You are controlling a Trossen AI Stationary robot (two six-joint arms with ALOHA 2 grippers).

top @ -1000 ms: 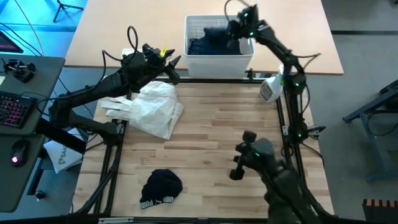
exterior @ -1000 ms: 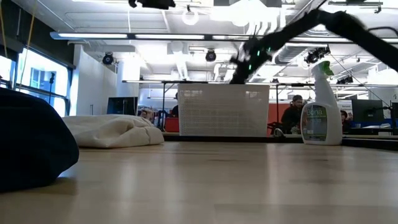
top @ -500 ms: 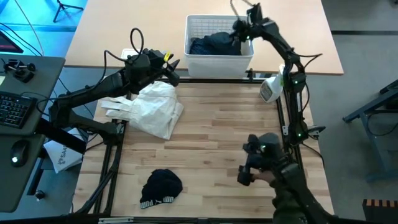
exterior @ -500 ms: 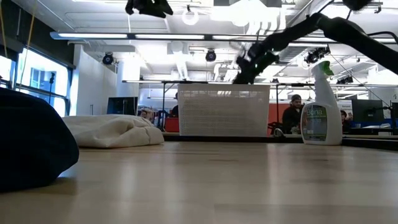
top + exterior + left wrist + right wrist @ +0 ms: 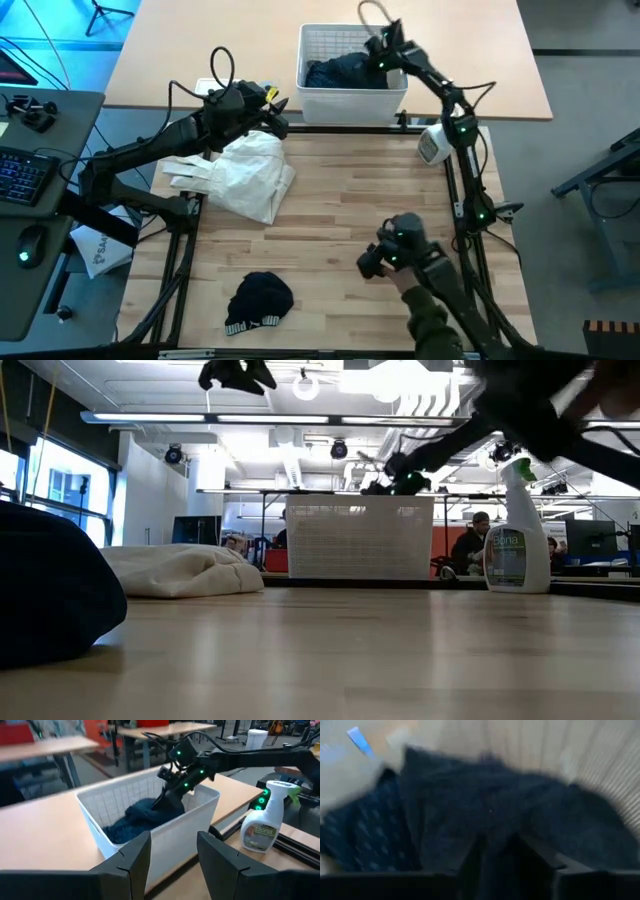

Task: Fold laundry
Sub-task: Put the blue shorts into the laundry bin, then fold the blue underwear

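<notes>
Change over the last second. The right gripper (image 5: 372,58) has moved lower over the basket, now reaching down onto the dark laundry (image 5: 335,70) inside; its jaws went from shut to parted. In the foreground, the hand-held controller arm above the table (image 5: 330,240) has shifted slightly leftward.

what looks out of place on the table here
A spray bottle stands at the table's right edge in the high view, odd among laundry. A black cap sits alone near the front.
</notes>
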